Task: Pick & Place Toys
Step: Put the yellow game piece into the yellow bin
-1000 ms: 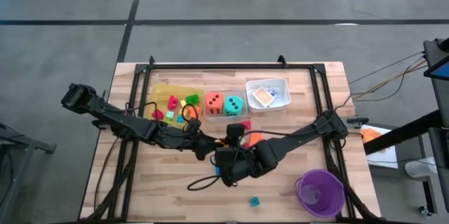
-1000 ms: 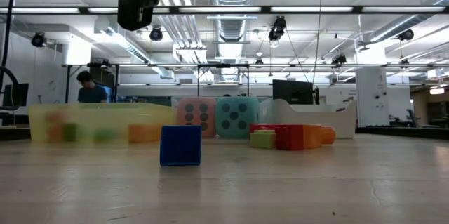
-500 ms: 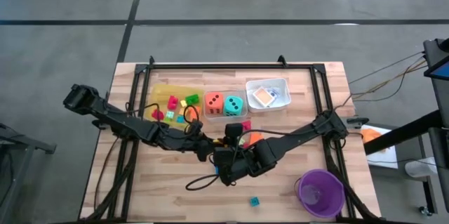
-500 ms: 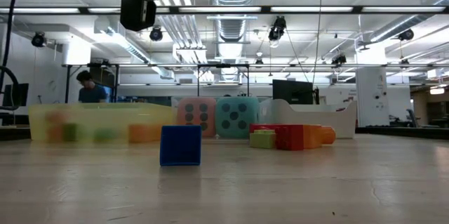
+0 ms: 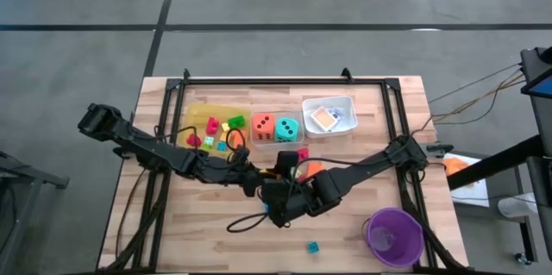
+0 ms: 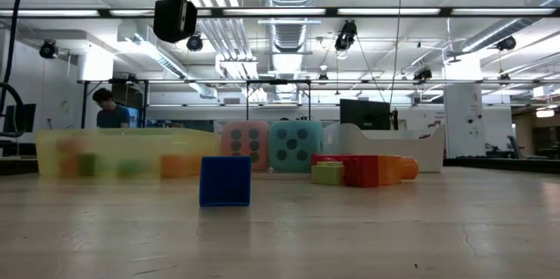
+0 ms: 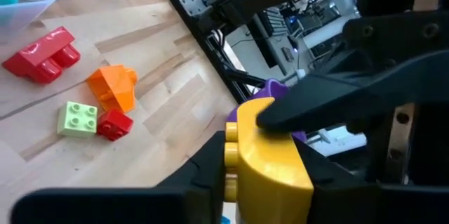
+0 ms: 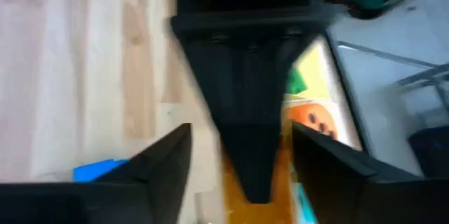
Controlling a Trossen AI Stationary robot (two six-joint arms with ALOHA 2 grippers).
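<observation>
The step in hand reads as a mid-air handover of the yellow block [image 7: 266, 155], and doing it well means the receiving grip should be firm across the block's flat sides before the other fingers draw clear, with both arms staying level so nothing falls onto the blue block [image 6: 225, 181] lying on the table just below. Nearest the front edge sit a small teal block [image 5: 313, 246] and the purple cup [image 5: 373, 223], apart from the work. At mid-table, raised well above the wood, the left gripper [image 7: 270, 182] is clamped on the yellow block, one finger on either side. The right gripper [image 8: 245, 175] faces it with its fingers spread wide around the left gripper's nose; one right fingertip [image 7: 330, 97] rests on the block's top, so it looks released rather than held. Just beyond lie a red block [image 7: 42, 54], an orange block [image 7: 116, 87] and a green block [image 7: 82, 119]. Farthest stand the yellow tray [image 5: 191, 113], the orange die [image 5: 263, 126], the teal die [image 5: 287, 128] and the white tray [image 5: 348, 104] with cards [image 5: 323, 117].
</observation>
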